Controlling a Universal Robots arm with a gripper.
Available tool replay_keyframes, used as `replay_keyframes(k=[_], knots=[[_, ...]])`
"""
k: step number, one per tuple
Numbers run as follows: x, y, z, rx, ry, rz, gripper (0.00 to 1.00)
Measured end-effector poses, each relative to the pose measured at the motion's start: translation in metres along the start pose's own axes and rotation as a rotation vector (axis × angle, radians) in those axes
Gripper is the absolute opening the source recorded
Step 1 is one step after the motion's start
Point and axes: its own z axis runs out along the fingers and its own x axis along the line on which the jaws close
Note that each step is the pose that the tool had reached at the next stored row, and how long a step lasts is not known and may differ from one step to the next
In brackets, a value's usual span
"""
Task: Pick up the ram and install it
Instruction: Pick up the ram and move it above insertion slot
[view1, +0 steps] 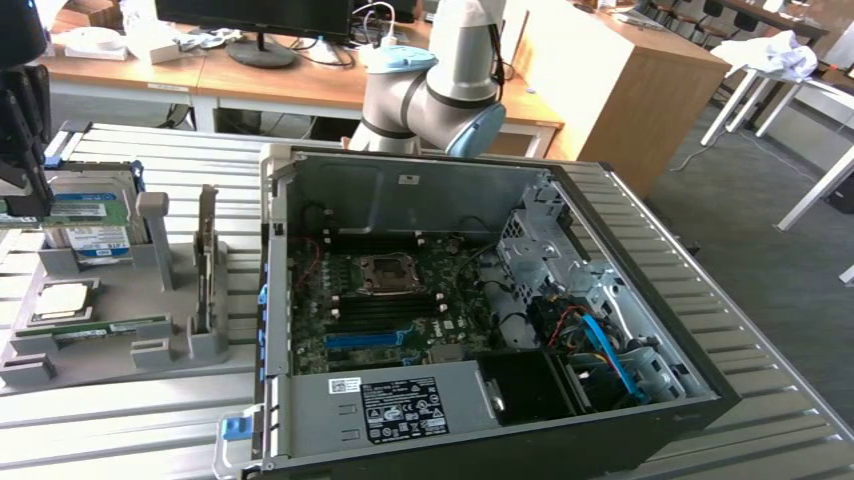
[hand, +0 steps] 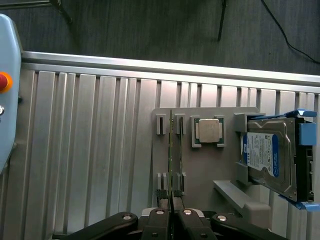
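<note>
Our slatted bench (view1: 134, 425) carries an open computer case (view1: 400, 188) and a grey tray (hand: 200, 172) holding a hard drive (hand: 267, 155), a processor (hand: 208, 131) and a ram (hand: 171, 150), on edge in its slots. Our tool (hand: 171, 215) hangs clenched on another ram above it.

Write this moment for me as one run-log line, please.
gripper: shut on the ram | position: above the tray | ram: clear of tray slots | install: not done

On the holder (hand: 200, 172) you will count one ram (hand: 171, 150), one processor (hand: 209, 131), one hard drive (hand: 267, 155) and one upright card (view1: 207, 255).
</note>
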Motion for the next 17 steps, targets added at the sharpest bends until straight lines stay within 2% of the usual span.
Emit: replay_keyframes(k=[17], knots=[[0.001,-0.0144,-0.0005,-0.0001,0.0022,0.0,0.13]])
